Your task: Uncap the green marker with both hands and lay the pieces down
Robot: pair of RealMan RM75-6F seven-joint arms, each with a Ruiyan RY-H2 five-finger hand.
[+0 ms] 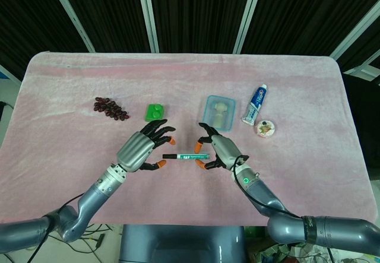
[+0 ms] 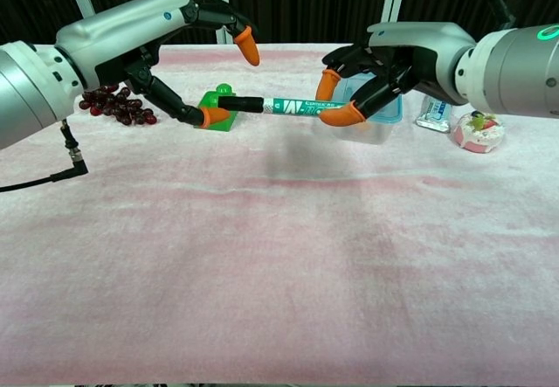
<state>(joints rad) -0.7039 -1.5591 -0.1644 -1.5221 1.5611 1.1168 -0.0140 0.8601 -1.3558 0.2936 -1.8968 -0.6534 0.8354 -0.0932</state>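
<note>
The green marker (image 1: 190, 155) (image 2: 293, 105) hangs level above the pink cloth, its black cap (image 1: 169, 155) (image 2: 245, 103) pointing toward my left hand. My right hand (image 1: 218, 151) (image 2: 397, 55) pinches the marker's green barrel between thumb and a finger. My left hand (image 1: 139, 149) (image 2: 131, 42) sits at the cap end with its fingers spread. Its thumb tip lies just below the cap's end and the other fingers arch above it. They do not close on the cap.
Behind the hands lie a bunch of dark grapes (image 1: 110, 108) (image 2: 113, 103), a green toy brick (image 1: 156, 112) (image 2: 218, 97), a clear blue container (image 1: 219, 111) (image 2: 376, 127), a toothpaste tube (image 1: 255, 104) (image 2: 434, 114) and a small round dish (image 1: 265, 127) (image 2: 476, 132).
</note>
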